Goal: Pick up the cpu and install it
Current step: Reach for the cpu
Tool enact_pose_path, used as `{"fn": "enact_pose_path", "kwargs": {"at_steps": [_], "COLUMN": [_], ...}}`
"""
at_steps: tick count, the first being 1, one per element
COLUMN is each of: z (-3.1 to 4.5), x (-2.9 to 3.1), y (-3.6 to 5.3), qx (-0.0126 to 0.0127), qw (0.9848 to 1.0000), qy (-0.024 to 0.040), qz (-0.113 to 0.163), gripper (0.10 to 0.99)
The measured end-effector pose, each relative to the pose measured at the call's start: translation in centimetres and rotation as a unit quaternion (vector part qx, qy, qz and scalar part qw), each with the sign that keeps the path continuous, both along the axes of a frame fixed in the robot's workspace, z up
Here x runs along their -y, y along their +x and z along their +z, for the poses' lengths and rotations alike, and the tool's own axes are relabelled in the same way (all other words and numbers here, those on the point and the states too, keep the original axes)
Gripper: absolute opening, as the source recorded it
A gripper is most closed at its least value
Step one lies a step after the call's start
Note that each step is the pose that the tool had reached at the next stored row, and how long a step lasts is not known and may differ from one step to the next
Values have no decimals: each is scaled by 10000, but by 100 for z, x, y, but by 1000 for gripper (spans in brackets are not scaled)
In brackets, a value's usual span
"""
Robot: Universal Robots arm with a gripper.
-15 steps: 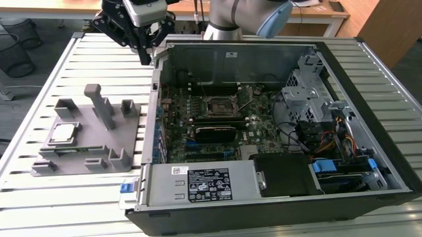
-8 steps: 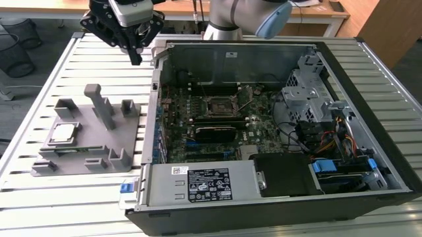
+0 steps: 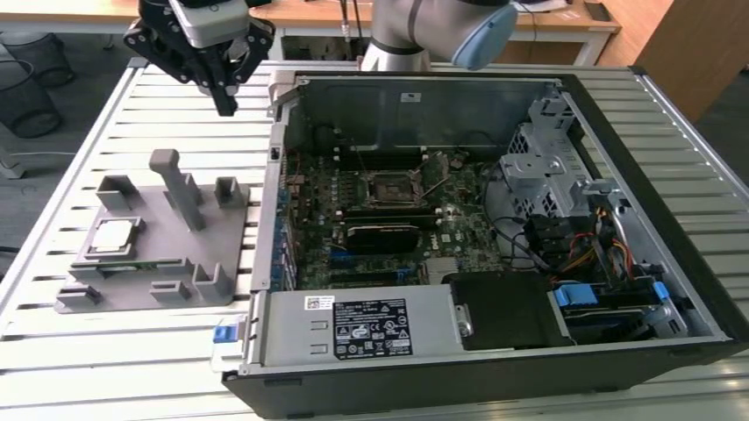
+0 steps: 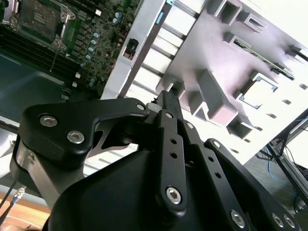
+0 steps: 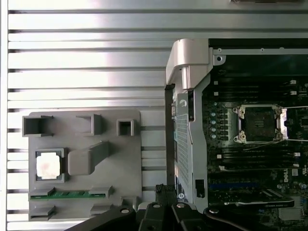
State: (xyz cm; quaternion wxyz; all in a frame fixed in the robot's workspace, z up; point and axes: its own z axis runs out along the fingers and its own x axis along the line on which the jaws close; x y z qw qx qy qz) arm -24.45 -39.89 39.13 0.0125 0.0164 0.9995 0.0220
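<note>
The cpu [image 3: 114,237] is a small square chip with a pale metal top, lying flat in a recess of the grey plastic holder [image 3: 175,263] on the exterior view's left; the first wrist view shows the cpu [image 5: 49,166] too. My gripper [image 3: 224,107] hangs in the air beyond the holder's far end, near the case's far left corner, well above the table and apart from the cpu. Its fingers meet in a point, shut on nothing. The silver socket frame [image 3: 392,186] sits open on the motherboard inside the case, also visible as the socket [image 5: 260,124] in the first wrist view.
The open computer case [image 3: 655,105] lies on its side on the slatted aluminium table [image 3: 129,114], its metal wall [image 3: 279,175] standing between holder and motherboard. Upright posts [image 3: 175,189] rise from the holder. A memory stick [image 5: 67,194] lies in a holder slot. Drive cage and cables fill the case's right side.
</note>
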Motion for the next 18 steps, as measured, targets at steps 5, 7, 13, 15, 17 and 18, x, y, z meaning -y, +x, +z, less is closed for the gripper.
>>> {"fn": "enact_pose_path", "kwargs": {"at_steps": [5,7,13,15,17,18], "z": [-1,-1,-3,-3,-4,-5], "x": [0,0,0,0,0,0], "y": [-106,-149,-275,-321,-369,-397], "qx": [0,0,-9,-34,-71,-88], "qw": [10000,10000,10000,10000,10000,10000], "qy": [0,0,1,7,20,26], "qz": [1,0,0,0,0,0], "gripper": [106,106,106,106,106,106]}}
